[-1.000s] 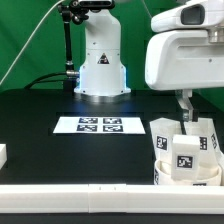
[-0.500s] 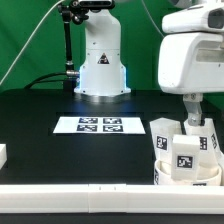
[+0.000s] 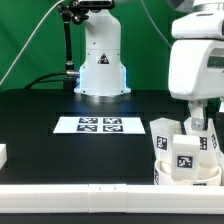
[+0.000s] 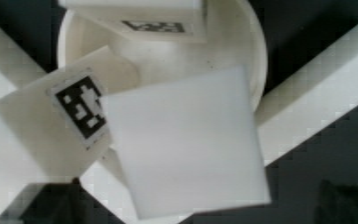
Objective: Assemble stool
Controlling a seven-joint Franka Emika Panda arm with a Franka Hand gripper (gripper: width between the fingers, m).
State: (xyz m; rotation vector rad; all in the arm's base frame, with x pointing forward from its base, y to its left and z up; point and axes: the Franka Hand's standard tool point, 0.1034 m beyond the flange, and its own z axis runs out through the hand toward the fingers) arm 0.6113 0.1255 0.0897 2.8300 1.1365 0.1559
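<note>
Black table (image 3: pixel 60 150) | marker board (image 3: pixel 98 125) | green backdrop (image 3: pixel 25 35)

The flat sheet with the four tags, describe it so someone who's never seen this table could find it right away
Start at the arm's big white base at the back of the black table. Just in front of it lies the marker board, a thin white strip flat on the surface. Unlike the chunky tagged stool parts stacked at the exterior view's right, it carries four tags in a two-by-two grid.

The stool's legs (image 3: pixel 186 150) and round seat (image 4: pixel 167 60) look smooth matt white plastic; beside them the table (image 3: pixel 40 125) is matt black.
</note>
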